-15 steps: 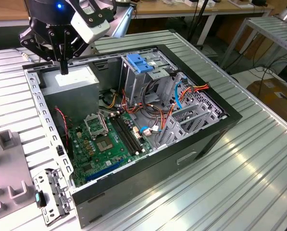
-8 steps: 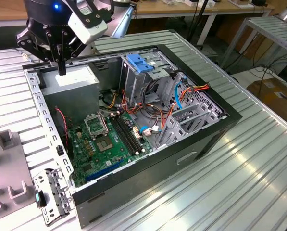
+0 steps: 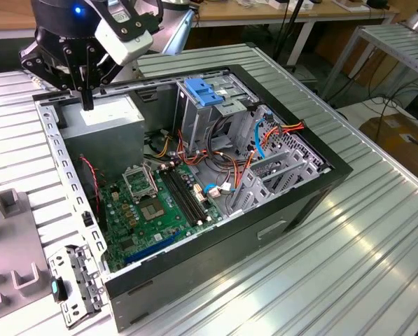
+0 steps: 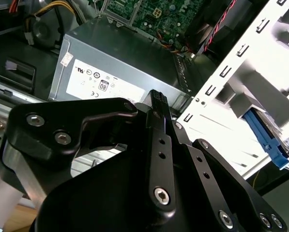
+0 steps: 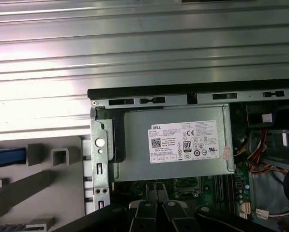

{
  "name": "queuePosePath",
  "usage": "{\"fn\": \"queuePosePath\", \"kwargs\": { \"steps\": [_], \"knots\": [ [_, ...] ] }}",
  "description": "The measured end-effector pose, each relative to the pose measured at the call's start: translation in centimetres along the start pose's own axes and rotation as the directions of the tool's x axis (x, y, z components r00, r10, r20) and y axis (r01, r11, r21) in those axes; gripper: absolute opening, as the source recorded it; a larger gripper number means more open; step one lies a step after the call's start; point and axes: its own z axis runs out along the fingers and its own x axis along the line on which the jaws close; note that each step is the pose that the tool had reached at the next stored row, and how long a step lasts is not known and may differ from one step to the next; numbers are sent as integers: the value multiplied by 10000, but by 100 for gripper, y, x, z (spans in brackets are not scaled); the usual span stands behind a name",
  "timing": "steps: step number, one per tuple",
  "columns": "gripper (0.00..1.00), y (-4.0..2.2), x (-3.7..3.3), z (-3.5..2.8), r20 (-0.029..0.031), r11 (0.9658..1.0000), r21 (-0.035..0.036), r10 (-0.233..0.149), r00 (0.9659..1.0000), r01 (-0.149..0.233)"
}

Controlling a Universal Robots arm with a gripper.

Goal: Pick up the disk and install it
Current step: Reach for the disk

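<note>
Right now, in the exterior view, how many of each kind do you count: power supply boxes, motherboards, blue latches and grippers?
Grey metal power supply box with white sticker: 1
Green motherboard circuit board: 1
Blue plastic latch: 1
Black robot gripper: 1
Total: 4

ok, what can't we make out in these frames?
- Disk: second wrist view, a blue edge, possibly its rail; the picture's right edge cuts off the rest.
- Cage bay: exterior view, under the blue latch and cables.
- Grey box: exterior view, gripper covers part of its sticker.
</note>
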Motion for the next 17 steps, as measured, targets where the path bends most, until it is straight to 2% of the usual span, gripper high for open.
{"fn": "queuePosePath", "kwargs": {
  "steps": [11, 14, 17],
  "knots": [
    [11, -10, 123, 12, -14, 10000, 1, 0, 10000, 0],
    [11, -14, 171, 15, -17, 10000, 1, 0, 10000, 0],
    [11, -20, 249, 18, -19, 10000, 2, 0, 10000, 0]
  ]
}}
